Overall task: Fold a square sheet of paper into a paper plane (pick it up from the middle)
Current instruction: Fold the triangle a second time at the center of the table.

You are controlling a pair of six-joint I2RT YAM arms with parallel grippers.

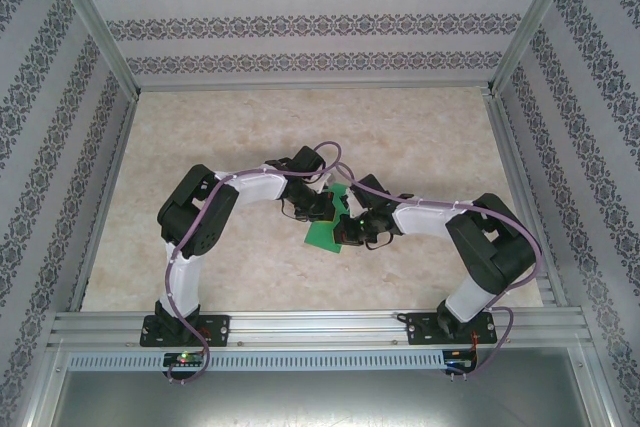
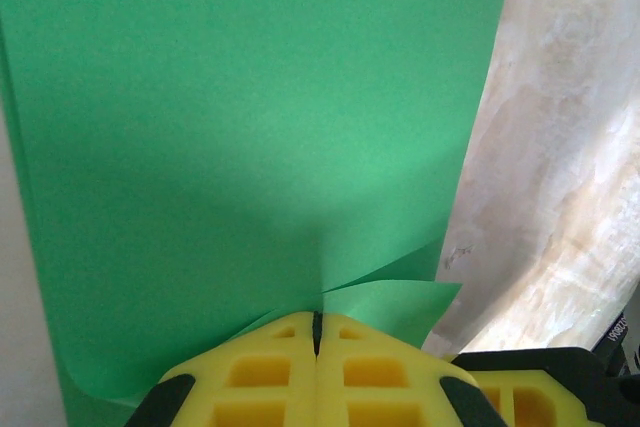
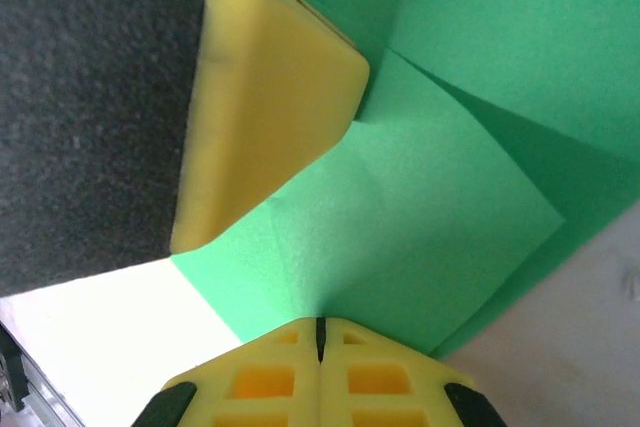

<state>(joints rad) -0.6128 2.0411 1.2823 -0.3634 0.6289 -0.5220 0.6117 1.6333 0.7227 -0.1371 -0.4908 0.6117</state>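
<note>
The square sheet of paper [image 1: 322,237] is bright green and lying on the table under both grippers, partly folded. In the left wrist view the sheet [image 2: 250,127] spreads away from my left gripper [image 2: 318,319], which is shut on its edge beside a creased flap [image 2: 400,305]. My right gripper [image 3: 320,325] is shut on another part of the sheet [image 3: 420,207], where a diagonal crease runs. A yellow finger [image 3: 270,97] of the left gripper sits close above it. From above, the left gripper [image 1: 325,205] and right gripper [image 1: 350,227] meet at the paper. A paper plane is out of view.
The marble-patterned table [image 1: 420,137] is bounded by patterned walls and metal posts. An aluminium rail [image 1: 320,327] carrying both arm bases runs along the near edge. Purple cables loop over both arms near the paper.
</note>
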